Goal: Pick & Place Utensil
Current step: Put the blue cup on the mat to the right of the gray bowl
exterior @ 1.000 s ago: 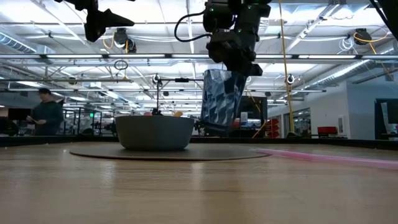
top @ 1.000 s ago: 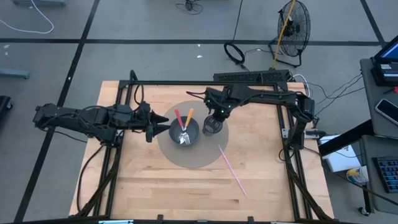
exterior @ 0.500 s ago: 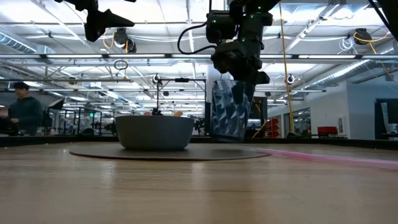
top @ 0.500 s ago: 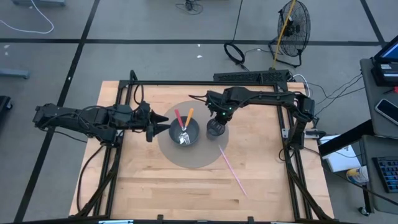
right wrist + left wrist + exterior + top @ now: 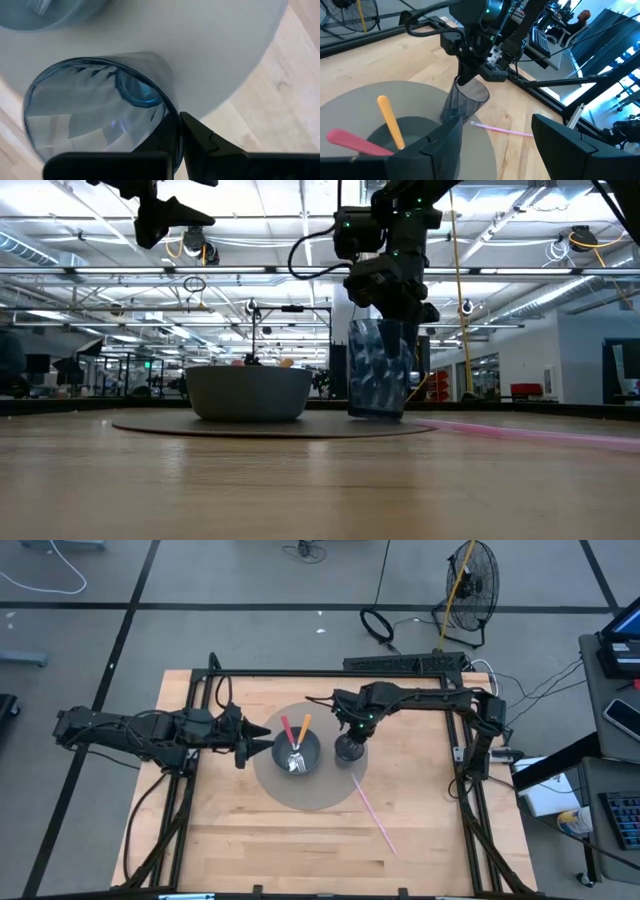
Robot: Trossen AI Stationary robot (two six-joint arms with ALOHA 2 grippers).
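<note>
Wooden desk (image 5: 300, 840) carries a round grey mat (image 5: 310, 795); right fingers (image 5: 347, 736) pinch the blue tumbler's (image 5: 346, 748) rim at the mat's three o'clock (no readable writing). Left fingers (image 5: 262, 741) spread empty beside the utensil bowl (image 5: 297, 752).

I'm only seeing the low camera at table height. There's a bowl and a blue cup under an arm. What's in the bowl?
Observer: The bowl holds a pink-handled metal utensil and an orange-handled one.
Operator: Is that arm holding the cup?
Observer: Yes. The right gripper is shut on the cup's rim, one finger inside.
Operator: What's the pink streak on the right?
Observer: A pink straw lying mostly on the bare table, one end on the mat.
Operator: And the other arm?
Observer: The left gripper waits open beside the bowl.
</note>
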